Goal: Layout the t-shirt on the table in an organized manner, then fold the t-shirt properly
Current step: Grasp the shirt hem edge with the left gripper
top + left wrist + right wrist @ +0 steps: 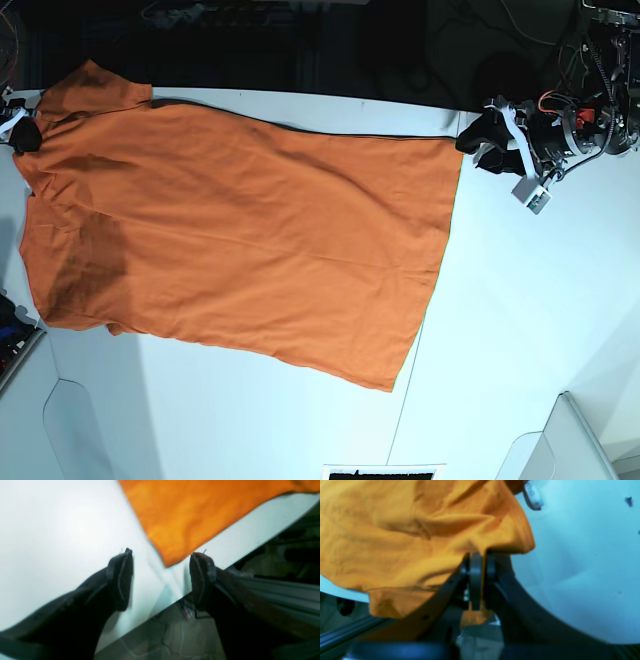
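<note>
The orange t-shirt [240, 230] lies spread flat across the white table [520, 330], its length running left to right. At the shirt's far right corner my left gripper [470, 141] stands open. In the left wrist view that corner [170, 557] lies on the table [62, 530] just ahead of the gap between the fingers [122, 577], which hold nothing. At the far left edge my right gripper [22, 132] is shut on the shirt. In the right wrist view, bunched orange cloth [395, 530] is pinched between the closed pads [475, 565].
The table's far edge [300, 97] runs close behind both grippers, with dark clutter beyond it. A thin seam [400, 420] crosses the table. Grey raised panels sit at the near corners [565, 440] [70, 425]. Floor and cables [175, 635] show under the left gripper.
</note>
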Controlling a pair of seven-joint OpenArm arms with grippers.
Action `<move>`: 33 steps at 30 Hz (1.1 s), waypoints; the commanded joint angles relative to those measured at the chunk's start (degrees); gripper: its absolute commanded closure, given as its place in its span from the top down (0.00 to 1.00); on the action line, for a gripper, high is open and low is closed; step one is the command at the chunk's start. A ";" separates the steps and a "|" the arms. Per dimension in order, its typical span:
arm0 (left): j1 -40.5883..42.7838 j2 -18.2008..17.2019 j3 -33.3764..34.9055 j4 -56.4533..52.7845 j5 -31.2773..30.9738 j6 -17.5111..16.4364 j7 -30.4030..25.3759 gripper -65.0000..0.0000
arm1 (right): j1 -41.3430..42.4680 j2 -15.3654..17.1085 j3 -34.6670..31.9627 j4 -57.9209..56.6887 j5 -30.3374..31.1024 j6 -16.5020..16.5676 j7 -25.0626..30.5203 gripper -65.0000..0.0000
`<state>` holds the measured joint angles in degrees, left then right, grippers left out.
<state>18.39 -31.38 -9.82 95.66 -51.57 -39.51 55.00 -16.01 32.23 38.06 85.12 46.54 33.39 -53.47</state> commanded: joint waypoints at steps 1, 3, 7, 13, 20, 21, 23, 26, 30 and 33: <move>-0.15 -0.11 -0.37 -0.22 -1.53 -0.49 -1.01 0.59 | 0.26 1.36 0.59 0.74 0.94 0.04 0.74 0.00; -0.15 1.27 -0.37 -0.87 -2.93 -0.49 -0.98 0.59 | 0.26 1.36 0.59 0.74 1.05 0.04 0.76 0.00; -0.13 3.89 -0.37 -0.85 -3.43 -0.49 -0.92 0.59 | 0.20 1.25 0.59 0.74 0.79 0.04 0.68 0.00; -0.42 4.83 -0.37 -0.63 -2.73 -0.49 -1.33 0.03 | 0.24 1.27 0.59 0.74 0.83 0.02 1.16 0.00; -4.44 3.56 -0.39 2.56 -3.02 -0.49 -2.10 0.00 | 0.44 1.29 0.59 0.76 -0.46 -0.15 4.66 0.00; -5.53 3.58 -0.39 2.54 -2.78 -0.49 -2.10 0.00 | 0.44 1.29 0.59 0.76 -0.70 -0.15 5.25 0.00; -7.45 3.61 -0.37 2.54 -2.45 -0.49 -2.16 0.00 | 0.87 1.27 0.59 0.76 -1.20 -0.17 5.90 0.00; -10.08 3.63 -0.37 1.92 -1.77 -0.49 -2.97 0.00 | 2.95 1.25 0.59 0.70 -1.84 -0.15 5.92 0.00; -13.22 3.91 0.24 -1.81 -0.66 -0.49 -3.91 0.00 | 7.76 1.27 0.59 -2.08 -3.34 -0.13 5.84 0.00; -15.28 3.91 1.60 -5.73 -0.70 -0.49 -3.78 0.00 | 10.67 1.27 0.55 -5.86 -3.26 -0.15 4.76 0.00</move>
<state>3.99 -26.65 -7.84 89.14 -51.29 -39.66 52.31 -5.76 32.05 38.09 78.50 42.78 33.23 -49.39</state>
